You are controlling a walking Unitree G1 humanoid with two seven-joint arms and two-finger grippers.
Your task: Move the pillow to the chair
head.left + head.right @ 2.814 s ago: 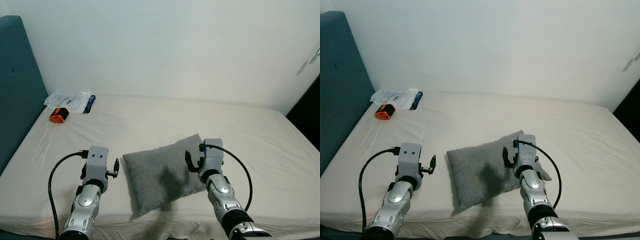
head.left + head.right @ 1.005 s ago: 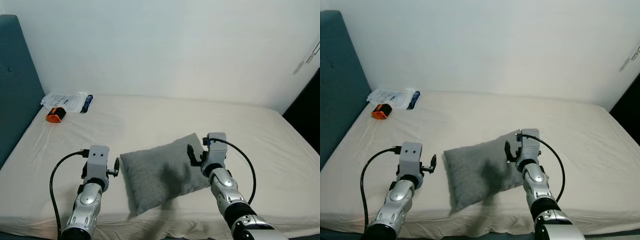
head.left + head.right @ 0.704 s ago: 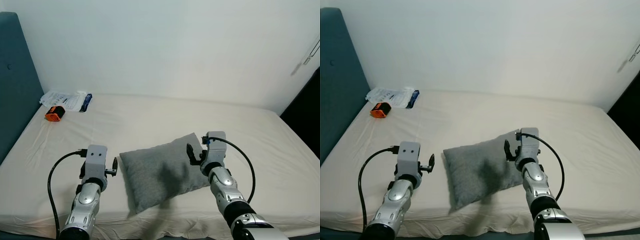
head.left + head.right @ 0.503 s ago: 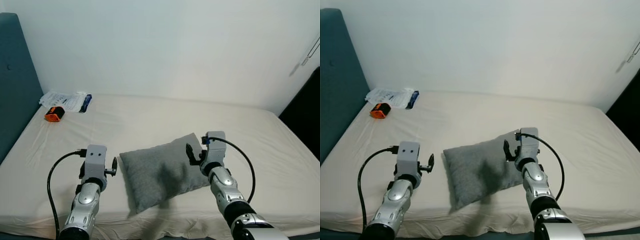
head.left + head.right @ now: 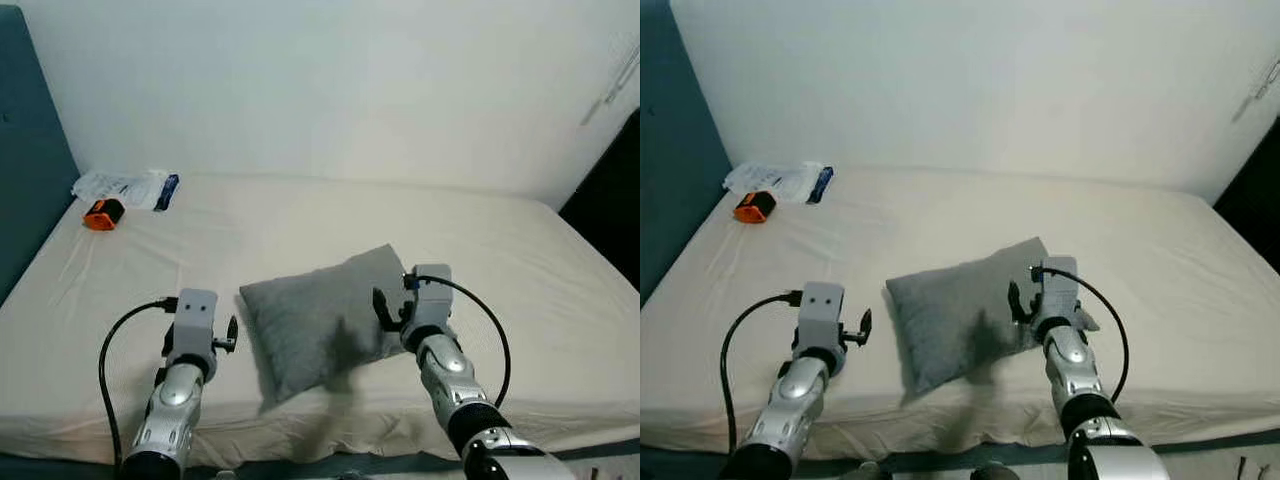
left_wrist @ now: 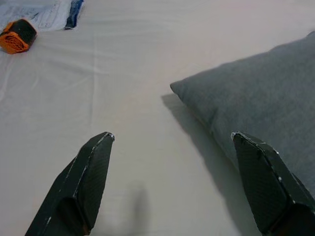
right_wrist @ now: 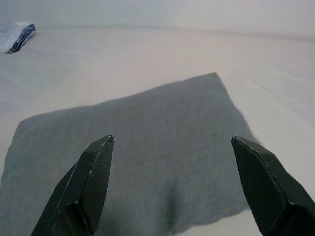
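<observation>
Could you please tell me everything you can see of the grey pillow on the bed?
The pillow is a plump rectangle of plain grey woven-looking fabric, lying flat and skewed on the cream bed near its front edge. Its surface is smooth, with a gripper's shadow on it. The left gripper hangs open just beside its left corner, apart from it. The right gripper is open over its right end; contact cannot be told.

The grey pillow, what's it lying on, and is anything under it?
The grey pillow lies flat on the bed's cream sheet, between the left gripper and right gripper, both open. Whatever is beneath it is covered.
</observation>
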